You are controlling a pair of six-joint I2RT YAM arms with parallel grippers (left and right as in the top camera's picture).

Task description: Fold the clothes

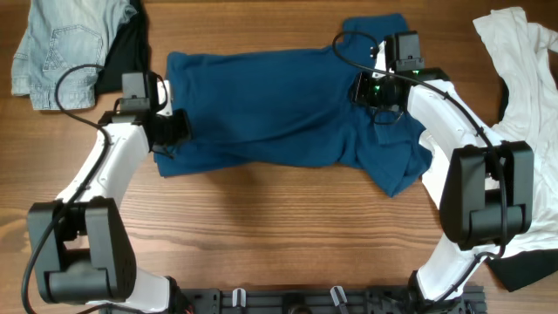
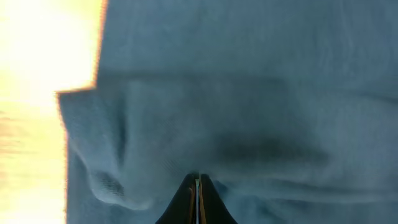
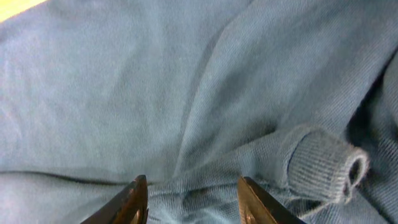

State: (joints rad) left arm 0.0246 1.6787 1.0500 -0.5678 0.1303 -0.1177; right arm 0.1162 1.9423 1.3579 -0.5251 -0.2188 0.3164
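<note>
- Currently, what is the state of the left gripper [image 2: 198,198]?
- Jaws are closed, with only a thin pale line between the two dark fingers. The tips sit against bunched blue fabric. Whether cloth is caught between them cannot be told from the left wrist view.
- Position of that gripper [image 1: 172,128] on the overhead view?
- At the left edge of the dark blue T-shirt [image 1: 261,105], near its lower left corner. The left arm reaches in from the front left of the table [image 1: 279,227].
- State of the right gripper [image 3: 194,200]?
- Jaws stand apart and hold nothing. Creased blue fabric lies between and beyond the fingers [image 3: 138,198]. A ribbed, rolled tube of cloth [image 3: 323,167] lies just to the right of the fingertips.
- Position of the right gripper [image 1: 359,88] overhead?
- Over the upper right part of the T-shirt, close to a sleeve that sticks up toward the far edge.
- How does the T-shirt lie?
- Spread crosswise at the middle of the wooden table, wrinkled. A second flap hangs toward the near edge at the lower right.
- Other garments?
- A pale denim piece [image 1: 61,48] lies at the far left corner, with a black garment [image 1: 126,52] touching its right side. A white shirt [image 1: 523,70] lies at the far right, touching the T-shirt's lower right edge.
</note>
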